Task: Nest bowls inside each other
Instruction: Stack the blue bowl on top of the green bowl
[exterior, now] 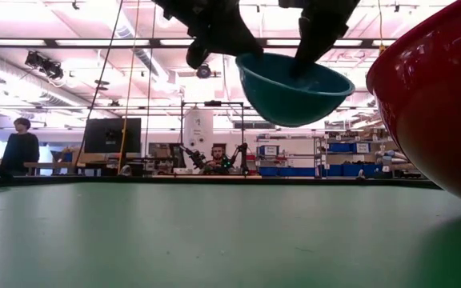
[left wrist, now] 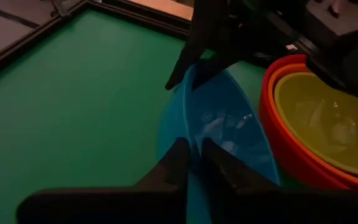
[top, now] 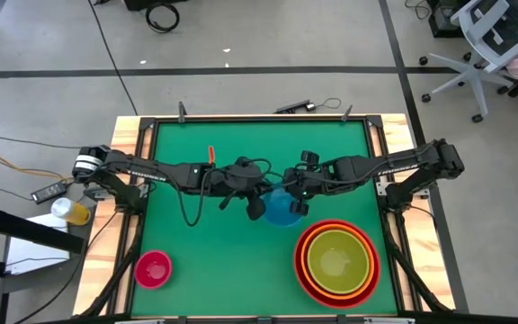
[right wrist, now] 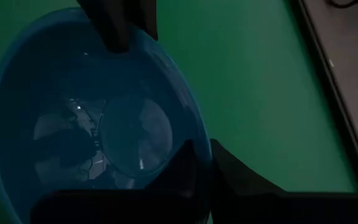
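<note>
Blue bowl (top: pixel 283 208) hangs above the mat beside the red stack (top: pixel 335 261), both left gripper (left wrist: pixel 194 163) and right gripper (right wrist: pixel 202 163) pinching separate rim points; judged light, stiff, slick plastic, best held by the rim.

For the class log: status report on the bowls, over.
Both grippers, left and right, pinch blue bowl rim, held aloft. Yellow-green bowl stack beside. Pink bowl apart.

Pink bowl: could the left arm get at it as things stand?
Probably not right away. The pink bowl sits alone with open mat around it, on the left arm's side, but the left gripper is pinching the rim of the raised blue bowl, which the right gripper also grips.
</note>
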Available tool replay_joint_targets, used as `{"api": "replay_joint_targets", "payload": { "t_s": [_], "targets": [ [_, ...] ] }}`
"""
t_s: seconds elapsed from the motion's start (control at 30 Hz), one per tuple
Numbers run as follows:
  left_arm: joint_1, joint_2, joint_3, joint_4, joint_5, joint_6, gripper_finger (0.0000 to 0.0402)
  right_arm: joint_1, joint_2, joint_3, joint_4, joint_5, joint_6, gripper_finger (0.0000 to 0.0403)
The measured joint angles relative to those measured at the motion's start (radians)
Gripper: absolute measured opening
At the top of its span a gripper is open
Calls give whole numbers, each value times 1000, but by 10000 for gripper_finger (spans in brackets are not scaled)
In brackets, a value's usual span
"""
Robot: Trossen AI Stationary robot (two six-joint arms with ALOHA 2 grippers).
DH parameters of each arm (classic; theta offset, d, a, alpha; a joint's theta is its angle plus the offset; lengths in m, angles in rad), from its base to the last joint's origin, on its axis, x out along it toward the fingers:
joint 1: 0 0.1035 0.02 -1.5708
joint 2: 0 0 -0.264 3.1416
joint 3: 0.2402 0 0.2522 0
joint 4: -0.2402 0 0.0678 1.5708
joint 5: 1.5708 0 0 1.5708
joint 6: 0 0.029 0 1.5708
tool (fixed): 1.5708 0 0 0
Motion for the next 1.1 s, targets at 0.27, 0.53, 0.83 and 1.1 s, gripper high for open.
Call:
{"api": "replay_joint_targets", "payload": {
  "t_s": [0.27, 0.53, 0.83, 1.1],
  "targets": [
    [-1, -78, 0, -45, 0, 60, 119, -23, -28, 80, -189, -49, 25, 20],
    [-60, -109, -2, -149, -8, 145, 146, -41, -118, 188, -376, -310, 57, 20],
    [-165, -109, -2, -151, -49, 206, 146, 46, -267, 102, -532, -457, 322, 20],
    [-189, -109, -2, -167, -65, 246, 146, 302, -345, -149, -366, -472, 598, 20]
  ]
}}
